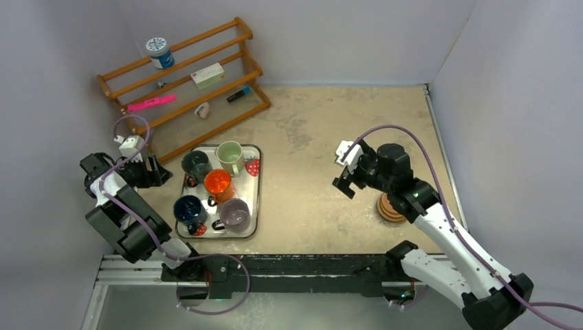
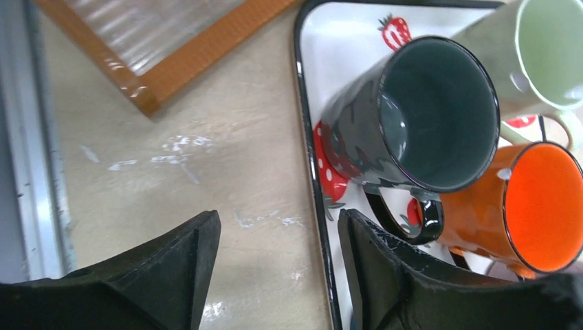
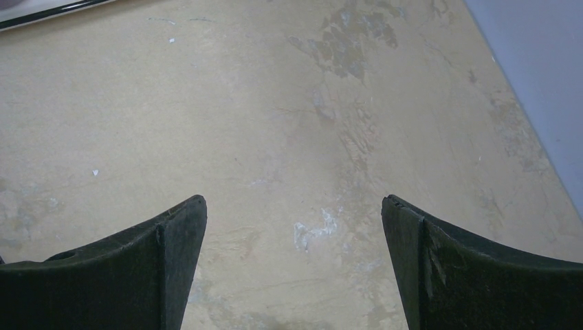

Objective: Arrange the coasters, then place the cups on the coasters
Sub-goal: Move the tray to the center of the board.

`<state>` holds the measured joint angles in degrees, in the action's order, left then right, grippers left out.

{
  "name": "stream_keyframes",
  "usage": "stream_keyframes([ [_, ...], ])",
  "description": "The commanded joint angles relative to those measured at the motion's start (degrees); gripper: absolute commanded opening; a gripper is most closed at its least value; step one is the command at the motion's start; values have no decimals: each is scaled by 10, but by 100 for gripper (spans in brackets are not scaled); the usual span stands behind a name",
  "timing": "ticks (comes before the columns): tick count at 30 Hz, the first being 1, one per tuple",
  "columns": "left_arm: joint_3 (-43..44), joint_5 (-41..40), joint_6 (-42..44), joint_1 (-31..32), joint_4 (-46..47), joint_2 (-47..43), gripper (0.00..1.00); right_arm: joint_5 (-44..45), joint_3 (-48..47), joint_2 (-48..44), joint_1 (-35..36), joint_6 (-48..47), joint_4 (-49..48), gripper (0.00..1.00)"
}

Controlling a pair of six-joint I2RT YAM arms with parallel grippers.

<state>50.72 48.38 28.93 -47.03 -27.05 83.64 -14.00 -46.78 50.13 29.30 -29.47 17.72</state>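
Currently, left gripper (image 2: 277, 218): half-open, empty, short of tray (image 2: 311, 137) rim; cups (image 2: 440, 113) just ahead-right.
Right gripper (image 3: 292, 213): wide, empty; coasters (image 1: 390, 208) stacked behind it.
Risk: cups moved before coasters are spread; closing here would meet only air.

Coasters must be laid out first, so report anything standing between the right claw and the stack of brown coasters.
Nothing visible does. The stack of thin round brown coasters sits on the beige table, partly hidden under the right arm itself. The open right claw hovers beyond it, facing away.
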Motion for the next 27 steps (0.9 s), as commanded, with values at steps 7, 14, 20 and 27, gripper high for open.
stream_keyframes([
  [7,2,58,121,-3,-44,26,61,2,22,-25,1,-16,-8,99],
  [14,12,65,193,3,-98,74,58,0,22,-28,1,-19,-8,99],
  [20,16,46,208,38,-115,79,57,1,26,-30,2,-23,-8,99],
  [27,13,16,191,80,-108,78,58,4,30,-29,1,-28,-9,99],
])
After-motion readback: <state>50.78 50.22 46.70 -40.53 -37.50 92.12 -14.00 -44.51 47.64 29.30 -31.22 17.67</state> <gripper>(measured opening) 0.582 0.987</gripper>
